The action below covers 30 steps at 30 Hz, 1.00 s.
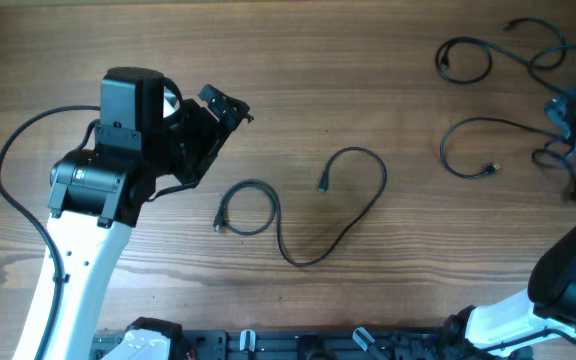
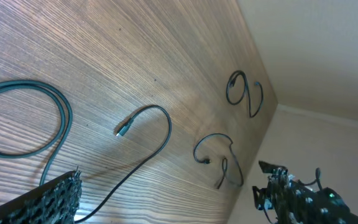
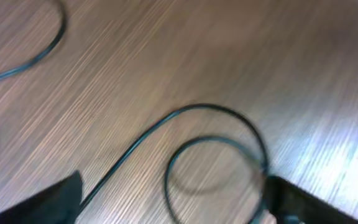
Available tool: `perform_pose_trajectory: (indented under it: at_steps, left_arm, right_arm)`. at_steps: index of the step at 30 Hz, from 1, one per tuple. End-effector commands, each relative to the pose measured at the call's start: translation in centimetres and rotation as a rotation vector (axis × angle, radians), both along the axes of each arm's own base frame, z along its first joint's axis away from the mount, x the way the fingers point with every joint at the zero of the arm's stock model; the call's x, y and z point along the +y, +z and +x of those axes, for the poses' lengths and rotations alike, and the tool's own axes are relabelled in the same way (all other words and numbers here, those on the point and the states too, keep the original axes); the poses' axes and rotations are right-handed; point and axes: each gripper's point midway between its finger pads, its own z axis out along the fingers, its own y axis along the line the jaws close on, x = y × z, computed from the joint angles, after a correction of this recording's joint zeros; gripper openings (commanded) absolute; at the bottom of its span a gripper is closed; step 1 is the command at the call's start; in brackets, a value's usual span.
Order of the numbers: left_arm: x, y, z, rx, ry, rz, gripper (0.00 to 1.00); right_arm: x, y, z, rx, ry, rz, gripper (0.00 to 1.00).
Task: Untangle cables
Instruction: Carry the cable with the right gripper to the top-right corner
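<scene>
The middle cable (image 1: 303, 264) lies alone in a loose S, its long axis running left to right. The left gripper (image 1: 226, 106) hangs just beyond its left loop, fingers spread and empty, with bare table (image 1: 368, 60) all round. Far to that cable's right, the right gripper (image 3: 173, 186) stands spread over the right-hand cables (image 1: 442, 148). They sit near the table edge, so room there looks tight.

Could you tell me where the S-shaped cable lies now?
Overhead, the S-shaped cable lies mid-table, right of the left gripper, well apart from the looped cables near the right gripper.
</scene>
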Motion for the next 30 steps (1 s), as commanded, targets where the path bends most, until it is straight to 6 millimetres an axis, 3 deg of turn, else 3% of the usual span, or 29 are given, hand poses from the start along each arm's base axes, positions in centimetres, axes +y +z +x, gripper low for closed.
perform_pose_trajectory:
  at_steps: [1, 4, 5, 7, 8, 11, 13, 15, 19, 27, 28, 30]
  left_arm:
    - [0.1, 0.0, 0.2, -0.018, -0.008, 0.026, 1.00]
    - [0.1, 0.0, 0.2, -0.018, -0.008, 0.026, 1.00]
    - [0.1, 0.0, 0.1, -0.017, -0.008, 0.026, 1.00]
    - [0.1, 0.0, 0.1, -0.016, -0.008, 0.026, 1.00]
    - [0.1, 0.0, 0.1, -0.017, -0.008, 0.026, 1.00]
    - [0.1, -0.1, 0.1, -0.013, -0.008, 0.027, 1.00]
    - [0.2, -0.2, -0.1, -0.002, -0.008, 0.030, 1.00]
    - [0.2, -0.2, -0.1, -0.003, -0.008, 0.029, 1.00]
    - [0.2, -0.2, -0.1, -0.003, -0.008, 0.030, 1.00]
    - [0.2, -0.3, -0.2, 0.004, -0.008, 0.031, 1.00]
    - [0.2, -0.3, -0.2, 0.004, -0.008, 0.031, 1.00]
    - [0.2, -0.3, -0.2, 0.004, -0.008, 0.031, 1.00]
  right_arm:
    - [5.4, -2.2, 1.7, -0.054, 0.160, 0.287, 0.98]
    - [10.9, -2.4, 1.8, -0.076, 0.282, 0.538, 0.96]
    - [11.0, -2.8, 1.2, -0.036, 0.274, 0.528, 0.86]
    - [10.7, -3.3, -0.4, 0.026, 0.170, 0.522, 0.76]
    - [10.4, -2.6, -0.3, 0.001, 0.142, 0.529, 0.77]
    - [8.2, 1.9, 0.3, -0.095, 0.140, 0.464, 0.86]
    - [5.6, 5.1, -0.7, -0.100, 0.072, 0.352, 0.93]
    - [3.6, 5.4, -2.4, -0.039, 0.000, 0.243, 0.98]
    - [1.6, 2.2, -6.6, 0.146, -0.137, 0.161, 1.00]
    - [0.4, -5.1, -8.7, 0.270, -0.193, 0.216, 0.99]
    - [0.1, -5.6, -8.6, 0.275, -0.186, 0.215, 0.95]
    - [-0.1, -6.7, -7.7, 0.253, -0.178, 0.231, 0.75]
